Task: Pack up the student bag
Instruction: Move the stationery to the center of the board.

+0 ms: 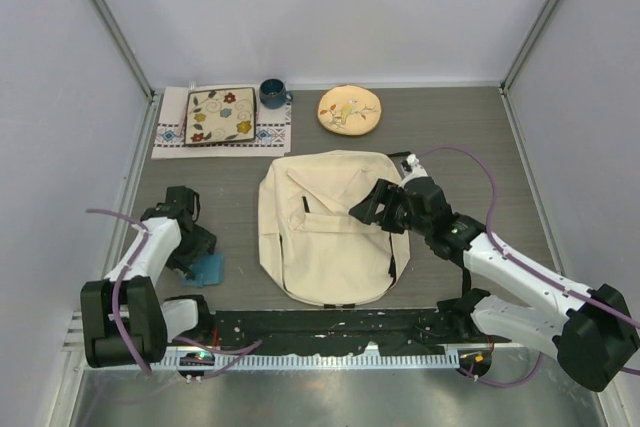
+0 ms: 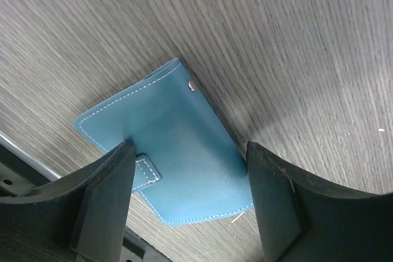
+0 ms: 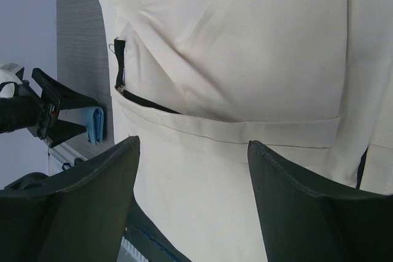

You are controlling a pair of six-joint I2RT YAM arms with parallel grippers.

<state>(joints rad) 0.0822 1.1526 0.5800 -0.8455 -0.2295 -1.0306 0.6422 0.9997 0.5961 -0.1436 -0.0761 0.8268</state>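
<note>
Left end effector (image 2: 189, 151) sits low over a blue wallet (image 2: 172, 121) lying flat on the surface (image 2: 295, 41), jaws wide, one finger each side; contact w/ its edges unclear, nothing lifted. Right end effector (image 3: 193, 148) hangs agape, empty, student bag (image 3: 258, 59) just below and ahead of it, front pocket zip (image 3: 144, 102) looks part open. Step, prob.: grabbing the wallet. Next: pinch across its width, lift, carry to the bag close by on the right.

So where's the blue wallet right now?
Top view: the wallet lies near left on the table, between the fingers of the left gripper, left of the bag.
</note>
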